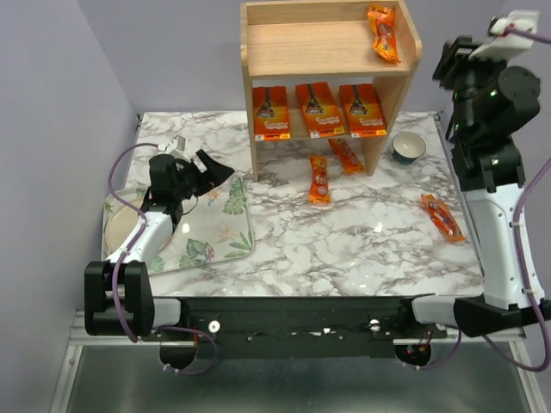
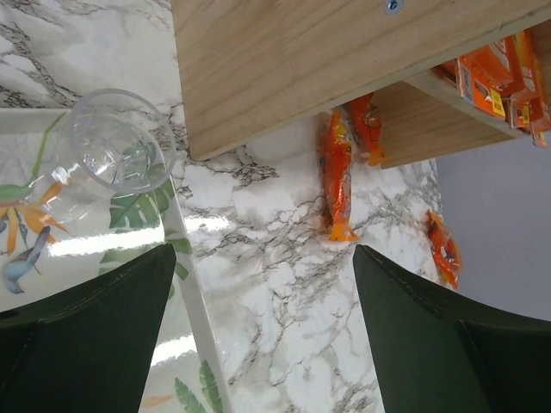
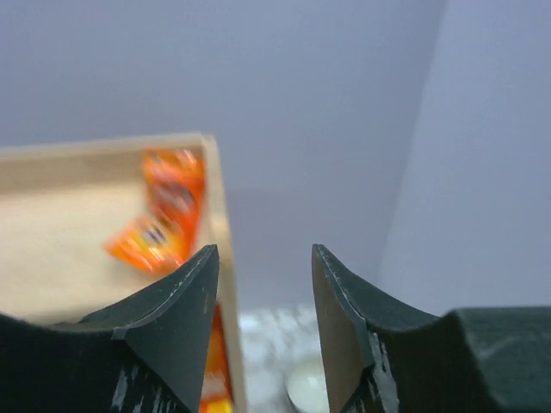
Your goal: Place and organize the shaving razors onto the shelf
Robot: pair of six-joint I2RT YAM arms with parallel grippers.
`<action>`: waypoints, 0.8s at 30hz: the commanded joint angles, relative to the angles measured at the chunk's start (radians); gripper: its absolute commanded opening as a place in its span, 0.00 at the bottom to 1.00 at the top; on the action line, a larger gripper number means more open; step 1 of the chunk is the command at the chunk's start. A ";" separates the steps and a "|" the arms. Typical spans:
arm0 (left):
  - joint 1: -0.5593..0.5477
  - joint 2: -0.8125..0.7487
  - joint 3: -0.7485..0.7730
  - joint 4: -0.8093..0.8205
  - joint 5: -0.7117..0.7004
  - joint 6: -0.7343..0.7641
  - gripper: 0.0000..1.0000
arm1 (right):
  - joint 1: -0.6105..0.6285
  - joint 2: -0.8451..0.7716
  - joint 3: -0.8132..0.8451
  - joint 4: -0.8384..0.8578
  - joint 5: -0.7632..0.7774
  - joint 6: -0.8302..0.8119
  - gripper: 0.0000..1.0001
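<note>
The light wood shelf stands at the back of the table. Three wide orange razor packs lie side by side on its lower tier, and one narrow pack lies on the top tier at the right. Three narrow packs are on the marble: one in front of the shelf, one partly under it, one at the right. My left gripper is open and empty over the tray's far edge. My right gripper is open and empty, raised beside the shelf's top right; its view shows the top-tier pack.
A leaf-print tray sits at the front left with a clear glass and a plate on it. A small bowl stands right of the shelf. The shelf's side panel is close ahead of the left gripper.
</note>
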State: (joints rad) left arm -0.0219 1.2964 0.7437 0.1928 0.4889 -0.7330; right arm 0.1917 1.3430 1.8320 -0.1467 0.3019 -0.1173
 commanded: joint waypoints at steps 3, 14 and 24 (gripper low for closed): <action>0.000 -0.039 -0.026 0.056 0.008 0.012 0.94 | -0.170 -0.090 -0.455 -0.475 0.011 0.033 0.58; 0.000 -0.071 -0.069 0.050 0.056 0.015 0.93 | -0.508 0.077 -0.748 -0.364 -0.179 -0.151 0.64; 0.000 -0.123 -0.078 -0.038 0.034 0.083 0.93 | -0.606 0.381 -0.640 -0.335 -0.365 -0.356 0.64</action>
State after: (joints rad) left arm -0.0216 1.2079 0.6781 0.2024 0.5163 -0.6991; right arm -0.3775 1.6478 1.1404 -0.4786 0.0837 -0.3538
